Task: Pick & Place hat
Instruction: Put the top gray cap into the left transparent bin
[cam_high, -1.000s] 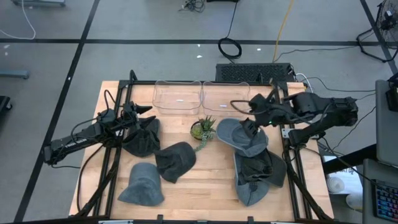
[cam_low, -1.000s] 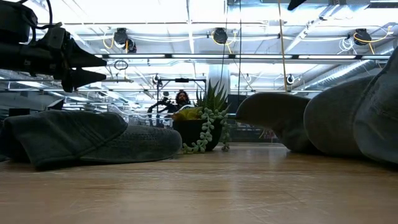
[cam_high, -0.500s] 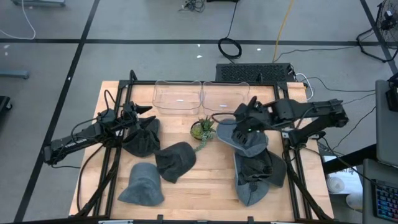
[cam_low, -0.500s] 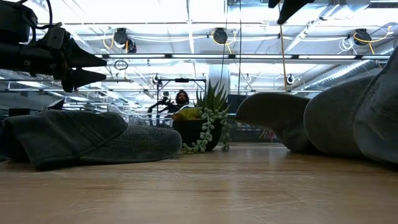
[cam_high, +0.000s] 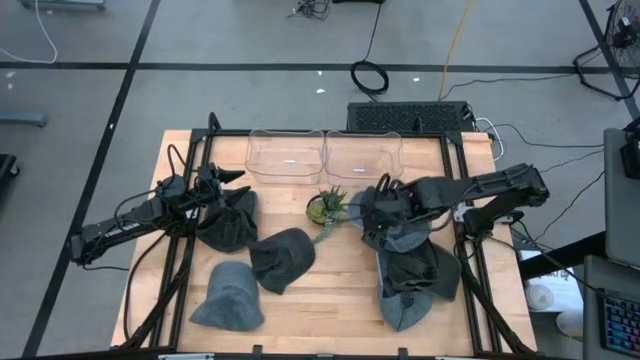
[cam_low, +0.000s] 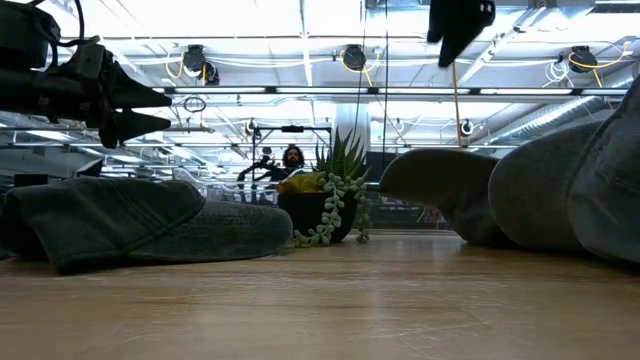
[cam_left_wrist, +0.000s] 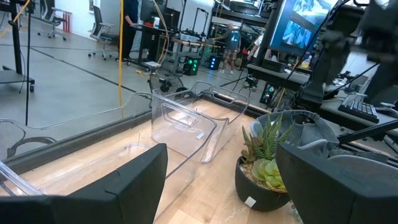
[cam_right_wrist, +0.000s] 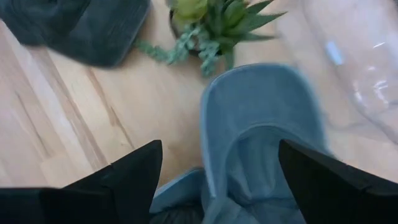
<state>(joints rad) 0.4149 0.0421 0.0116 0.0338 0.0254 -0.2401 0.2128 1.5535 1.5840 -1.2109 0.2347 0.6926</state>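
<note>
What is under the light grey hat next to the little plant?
The light grey hat lies partly on a darker hat, which lies on the wooden table. The right gripper hovers open above it. What the hats cover is hidden.

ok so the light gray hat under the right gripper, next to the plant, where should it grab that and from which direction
Probably the brim. On the light gray hat the brim is a thin raised lip arcing toward the succulent, easier to pinch than the soft crown. The right gripper hangs open above it, so come straight down, one finger outside the brim on the wood, the other inside.
</note>
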